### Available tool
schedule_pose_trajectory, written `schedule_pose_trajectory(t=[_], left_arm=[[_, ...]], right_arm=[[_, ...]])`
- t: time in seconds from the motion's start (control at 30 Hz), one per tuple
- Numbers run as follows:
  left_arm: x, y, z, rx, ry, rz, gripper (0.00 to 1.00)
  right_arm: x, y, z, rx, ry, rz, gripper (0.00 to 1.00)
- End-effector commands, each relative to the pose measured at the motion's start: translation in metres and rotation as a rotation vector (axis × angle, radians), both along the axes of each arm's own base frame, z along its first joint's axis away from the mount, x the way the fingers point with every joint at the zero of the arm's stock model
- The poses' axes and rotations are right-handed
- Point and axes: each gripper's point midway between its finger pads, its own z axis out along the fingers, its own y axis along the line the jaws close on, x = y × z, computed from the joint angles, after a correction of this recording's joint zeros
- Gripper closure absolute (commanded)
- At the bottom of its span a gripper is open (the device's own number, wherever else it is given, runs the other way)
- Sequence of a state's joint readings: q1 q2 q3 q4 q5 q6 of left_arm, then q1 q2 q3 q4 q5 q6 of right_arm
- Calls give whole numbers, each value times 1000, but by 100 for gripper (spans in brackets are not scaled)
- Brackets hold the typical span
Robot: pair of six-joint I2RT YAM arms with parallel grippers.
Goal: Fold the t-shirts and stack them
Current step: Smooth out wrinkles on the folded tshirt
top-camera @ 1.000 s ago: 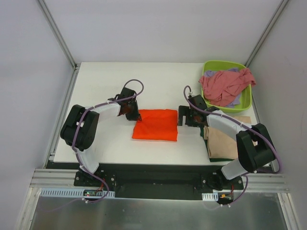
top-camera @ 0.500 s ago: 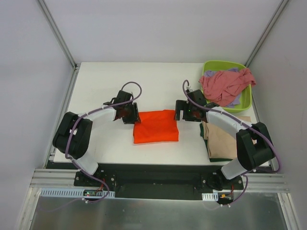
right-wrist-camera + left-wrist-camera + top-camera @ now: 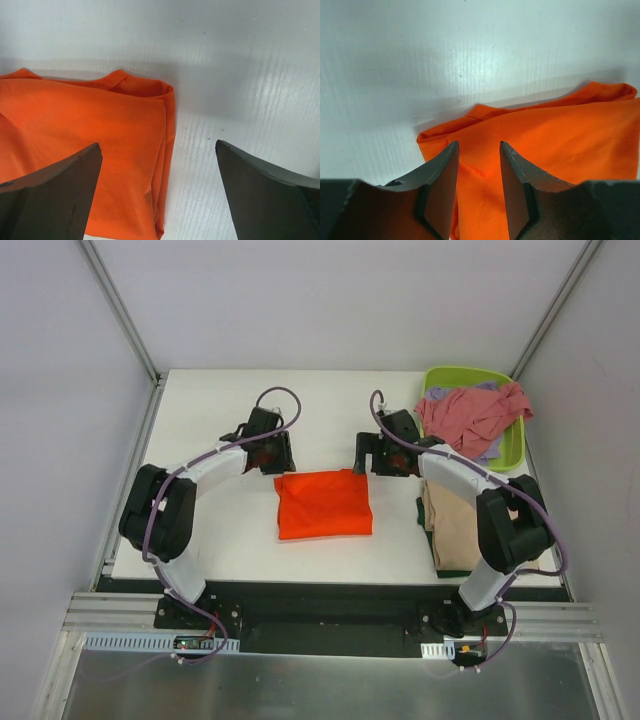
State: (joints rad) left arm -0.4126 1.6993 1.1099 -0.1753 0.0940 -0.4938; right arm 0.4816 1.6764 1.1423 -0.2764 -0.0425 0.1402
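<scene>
A bright orange t-shirt [image 3: 323, 504] lies folded into a rectangle on the middle of the white table [image 3: 210, 405]. My left gripper [image 3: 272, 456] is open and empty, just beyond the shirt's far left corner; in the left wrist view [image 3: 477, 145] the orange cloth [image 3: 560, 130] lies under its fingers. My right gripper [image 3: 371, 456] is wide open and empty beyond the far right corner; in the right wrist view [image 3: 157, 146] the shirt's edge [image 3: 100, 140] lies below it. A folded tan shirt [image 3: 456, 530] lies on a dark green one [image 3: 423, 513] at the right.
A lime-green tub [image 3: 514, 447] stands at the far right corner with a crumpled dusty pink shirt [image 3: 468, 418] and a lavender one [image 3: 489, 451] in it. Grey walls close in the table on three sides.
Both grippers have moved from the orange shirt's far corners toward the back of the table. The shirt now lies flat, free of both.
</scene>
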Motion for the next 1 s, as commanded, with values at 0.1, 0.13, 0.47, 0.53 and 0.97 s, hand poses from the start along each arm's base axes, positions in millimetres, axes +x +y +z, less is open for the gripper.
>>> schedule_pose_trajectory(t=[0.1,0.13,0.47,0.53,0.97], left_arm=[[4,11,-22,96,62,14,68],[7,9,-23,94,63,12,70],[12,2,-20,73,65,-7,100],[10,1,-14,59,56,-8,100],[-21,1,36,-53,-15,-13,100]], right_arm=[[20,11,-4,-14,9,15,11],[22,12,-7,-17,12,15,14],[31,20,-27,-21,50,18,53],[31,21,-23,-9,44,22,64],[7,24,20,75,-17,85,99]])
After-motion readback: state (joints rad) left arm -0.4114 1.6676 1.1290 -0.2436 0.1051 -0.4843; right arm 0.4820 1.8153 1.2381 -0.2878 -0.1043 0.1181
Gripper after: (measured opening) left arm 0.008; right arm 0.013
